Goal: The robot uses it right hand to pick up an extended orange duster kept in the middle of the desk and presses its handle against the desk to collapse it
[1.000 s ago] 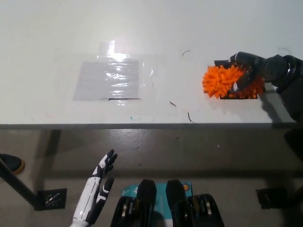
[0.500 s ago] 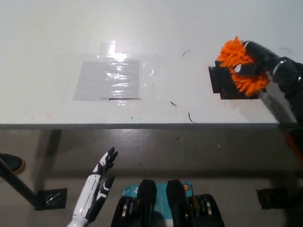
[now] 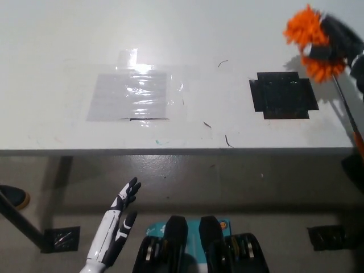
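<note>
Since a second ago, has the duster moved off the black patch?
Yes. The orange duster was on the black patch; now it sits up and to the right, clear of it, in the right hand.

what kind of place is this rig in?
Likely a lab or test bay: a plain white desk marked with a black tape patch and a clear taped sheet, on a bare concrete-like floor.

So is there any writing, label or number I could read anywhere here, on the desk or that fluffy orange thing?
None can be read.
Desk: only pen-like squiggles, no letters.
Clear taped sheet and black patch: blank.
Orange duster in the right hand: no label visible.
</note>
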